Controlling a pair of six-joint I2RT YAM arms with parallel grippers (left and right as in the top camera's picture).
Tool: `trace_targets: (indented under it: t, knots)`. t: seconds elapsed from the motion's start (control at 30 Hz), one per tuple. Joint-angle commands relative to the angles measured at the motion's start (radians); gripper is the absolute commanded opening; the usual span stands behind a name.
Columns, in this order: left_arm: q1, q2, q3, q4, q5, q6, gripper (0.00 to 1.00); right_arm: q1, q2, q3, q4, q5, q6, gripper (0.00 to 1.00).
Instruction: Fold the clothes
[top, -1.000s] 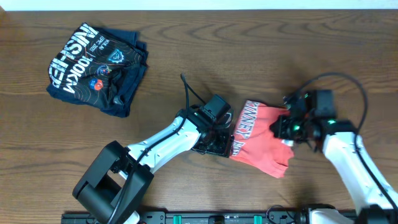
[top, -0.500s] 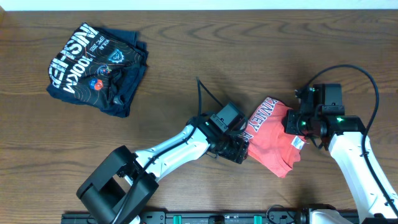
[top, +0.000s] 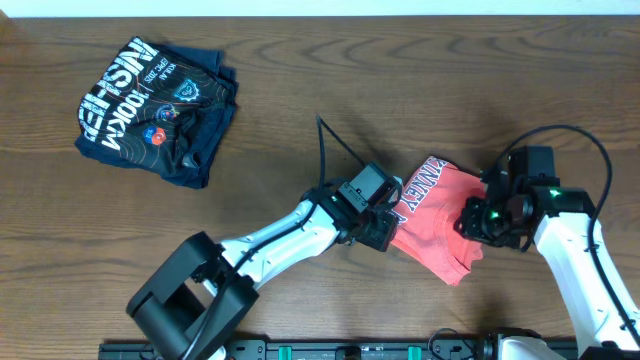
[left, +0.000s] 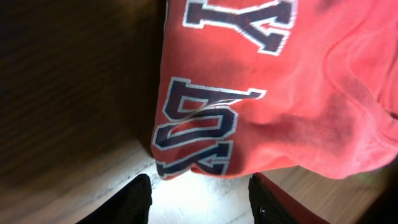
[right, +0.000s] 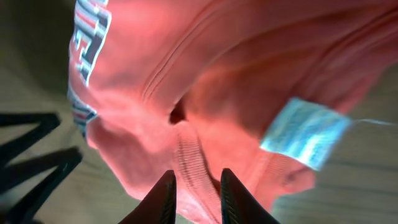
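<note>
T-shirt place: the orange-red T-shirt (top: 440, 225) lies in a loose, uneven bundle on the bench (top: 300, 80), right of the middle and between the two claws. It is well apart from the dark navy shirt (top: 155, 110) at the far left.
Left claw: the left claw (left: 202, 199) stands open just beside the lettered edge of the T-shirt. Only bare bench shows between its fingers.
Right claw: the right claw (right: 196, 193) has its jaws only a little apart, over a ribbed fold near the white neck label (right: 305, 134). I cannot tell if it pinches the cloth or only hangs above it.
Risk, snag: if the ribbed fold is caught when the right claw lifts, the upper layer probably comes up with it and the fold opens.
Risk, thin grip: if the left claw closes at this edge, it may take only the top layer, and the layers can slide apart.
Risk, push: cotton is soft, so a sideways push from either claw may wrinkle the bundle instead of moving it.
</note>
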Motion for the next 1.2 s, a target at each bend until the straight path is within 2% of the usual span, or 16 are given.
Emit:
trace_targets:
  t: [0.0,0.07,0.17,0.23,0.3,0.4,0.53,0.6,0.7,0.73,0.8,0.87,0.97,1.1,1.17]
  knots:
    - [0.003,0.051,0.0,0.02,0.051,0.032,0.52,0.026,0.0,-0.082,0.02,-0.063,-0.046,0.25]
    - [0.003,0.057,0.0,0.042,0.085,0.035,0.51,0.027,0.0,-0.133,0.046,-0.071,-0.039,0.24]
    - [0.003,0.057,0.0,0.054,0.089,0.039,0.51,0.027,0.0,-0.174,0.074,-0.124,-0.057,0.18]
    - [0.003,0.057,0.0,0.052,0.089,0.039,0.49,0.027,0.0,-0.175,0.069,-0.149,-0.078,0.12]
    - [0.003,0.057,0.0,0.053,0.088,0.039,0.44,0.027,0.0,-0.174,0.061,-0.148,-0.077,0.01]
    - [0.01,0.057,0.0,0.047,0.088,0.054,0.31,0.024,-0.003,-0.158,0.053,-0.134,-0.076,0.01]
    - [0.045,0.057,0.0,0.014,0.088,0.053,0.14,0.014,-0.01,-0.102,0.006,0.001,-0.056,0.01]
    - [0.066,0.057,0.0,-0.003,0.088,0.053,0.12,0.007,-0.011,-0.077,-0.019,0.079,-0.029,0.01]
    - [0.091,0.057,0.0,-0.023,0.089,0.053,0.09,0.005,-0.011,-0.07,-0.026,0.087,-0.023,0.01]
    - [0.097,0.057,0.0,-0.029,0.089,0.053,0.1,0.005,-0.011,-0.07,-0.024,0.087,-0.023,0.04]
    - [0.101,0.057,0.0,-0.039,0.089,0.053,0.09,0.005,-0.011,-0.07,-0.013,0.069,-0.025,0.25]
    - [0.101,0.057,0.0,-0.038,0.089,0.053,0.1,0.006,-0.007,-0.074,0.007,0.019,-0.051,0.34]
    - [0.101,0.057,0.0,-0.038,0.089,0.053,0.13,0.006,-0.006,-0.102,0.05,-0.022,-0.066,0.41]
    - [0.101,0.057,0.0,-0.031,0.089,0.053,0.34,0.009,-0.006,-0.168,0.111,-0.064,-0.066,0.41]
    - [0.101,0.057,0.0,-0.024,0.089,0.053,0.43,0.009,-0.006,-0.193,0.144,-0.15,-0.1,0.33]
